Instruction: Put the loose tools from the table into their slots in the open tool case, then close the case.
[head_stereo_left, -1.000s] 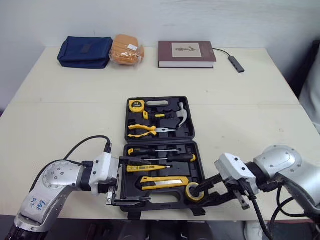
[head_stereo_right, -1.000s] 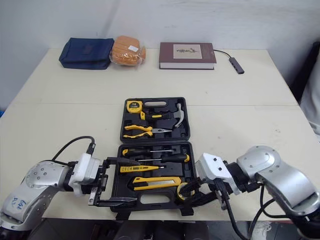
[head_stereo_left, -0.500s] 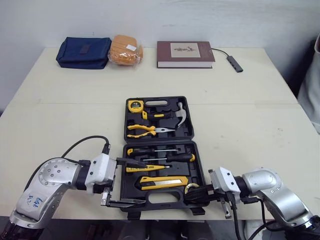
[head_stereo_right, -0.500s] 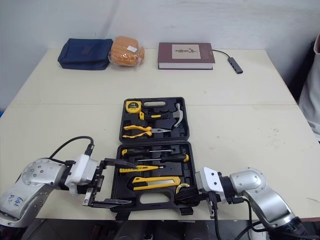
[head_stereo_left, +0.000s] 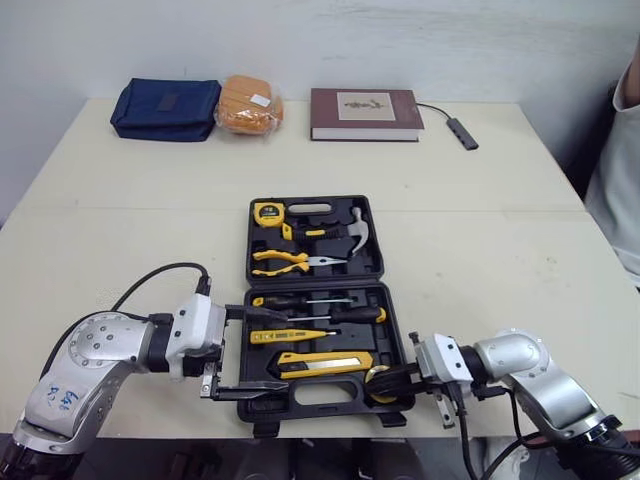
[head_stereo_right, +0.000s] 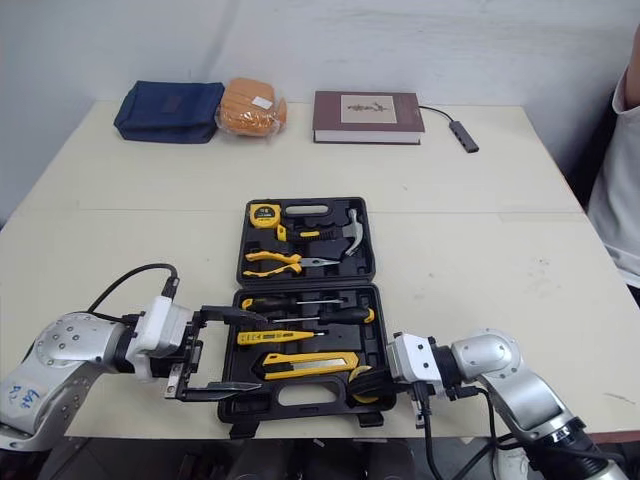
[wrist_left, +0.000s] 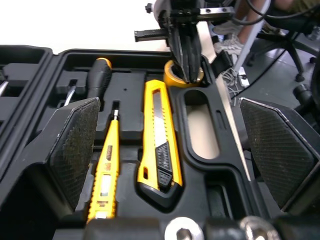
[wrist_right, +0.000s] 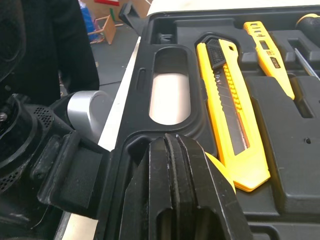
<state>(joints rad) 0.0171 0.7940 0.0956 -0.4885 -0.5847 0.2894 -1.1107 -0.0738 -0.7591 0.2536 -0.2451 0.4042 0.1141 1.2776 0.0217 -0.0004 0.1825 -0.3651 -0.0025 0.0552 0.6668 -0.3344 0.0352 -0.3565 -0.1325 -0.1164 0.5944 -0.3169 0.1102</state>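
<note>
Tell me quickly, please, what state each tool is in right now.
Left tool: open, holding nothing.
Right tool: shut, holding nothing, over the yellow tape roll.

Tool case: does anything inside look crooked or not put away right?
Only the yellow tape roll: the right tool is shut over it at the near right corner of the case, and it looks tilted, not flat in a slot.

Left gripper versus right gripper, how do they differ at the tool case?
The left gripper is wide open and holds nothing; the right gripper is shut and empty, over the yellow tape roll. The left gripper is at the tool case's left side, the right gripper at its right front corner. Both reach over the case's near half.
</note>
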